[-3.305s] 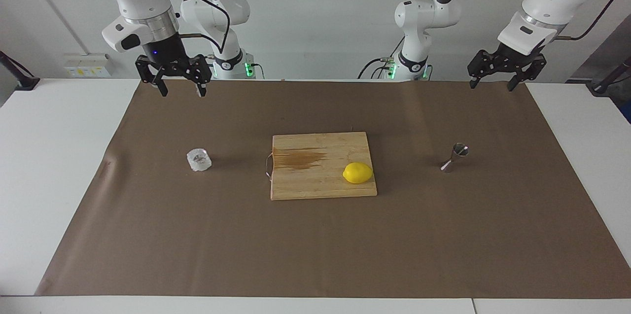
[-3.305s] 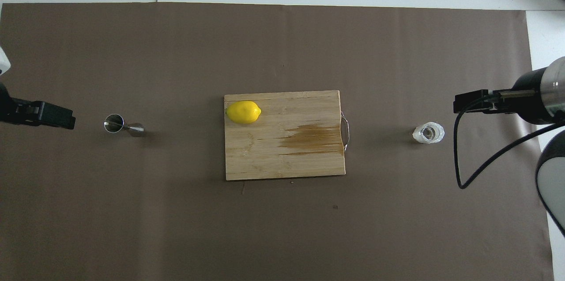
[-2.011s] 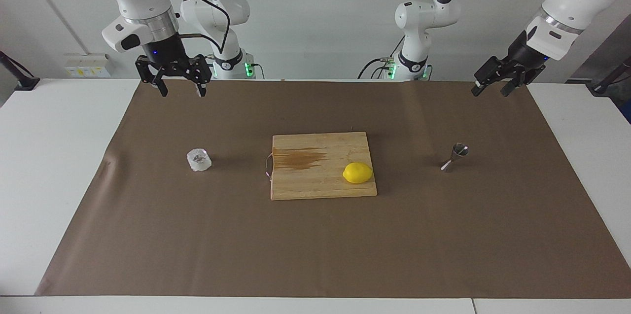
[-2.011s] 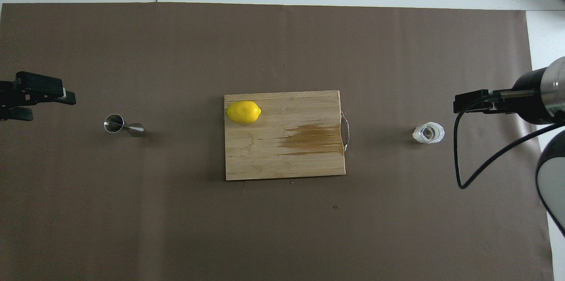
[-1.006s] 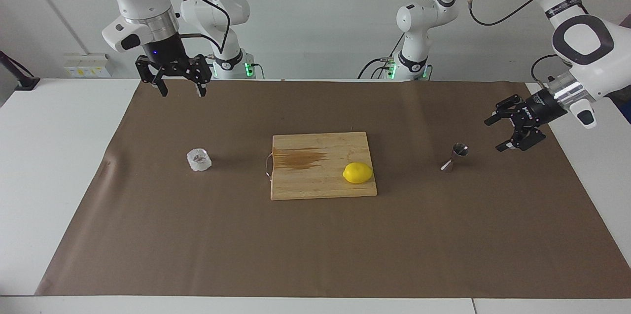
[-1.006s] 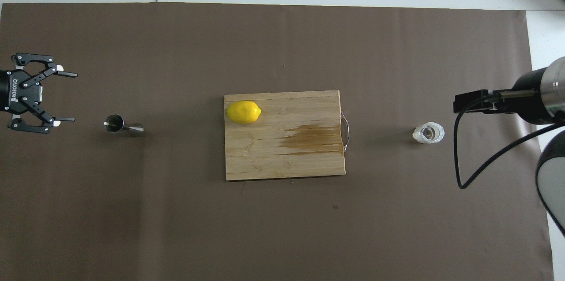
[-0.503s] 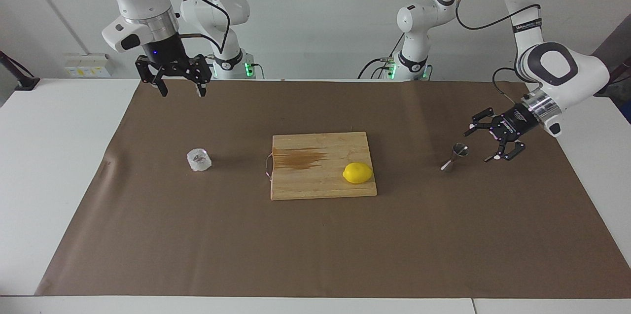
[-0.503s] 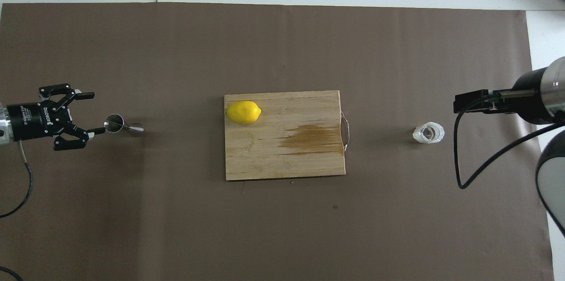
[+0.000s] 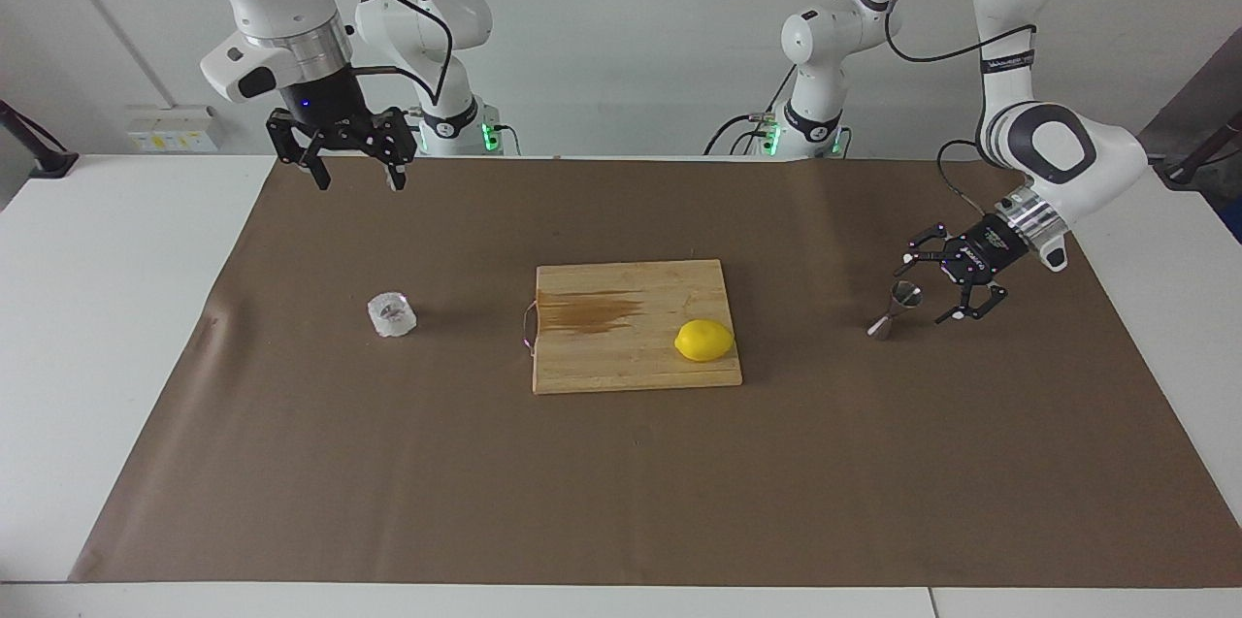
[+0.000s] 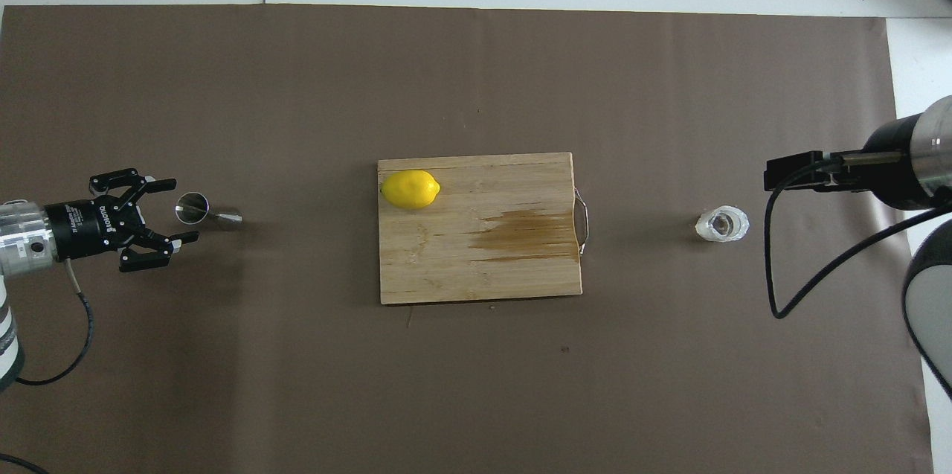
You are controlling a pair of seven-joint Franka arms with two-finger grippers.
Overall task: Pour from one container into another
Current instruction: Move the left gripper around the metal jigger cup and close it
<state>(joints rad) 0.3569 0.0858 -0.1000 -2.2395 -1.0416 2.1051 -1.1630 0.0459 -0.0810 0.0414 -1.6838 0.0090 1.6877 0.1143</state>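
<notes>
Steel jigger [image 9: 895,309] stands on the table toward the left arm's end, light, slick and top-heavy on its small foot; its narrow waist looks the surest hold. The left tool [image 9: 931,286], spread wide, slants down just beside it. The faceted clear cup [image 9: 392,314] stands near the right arm's end; the right tool [image 9: 356,174] waits spread, high above the table's edge.
</notes>
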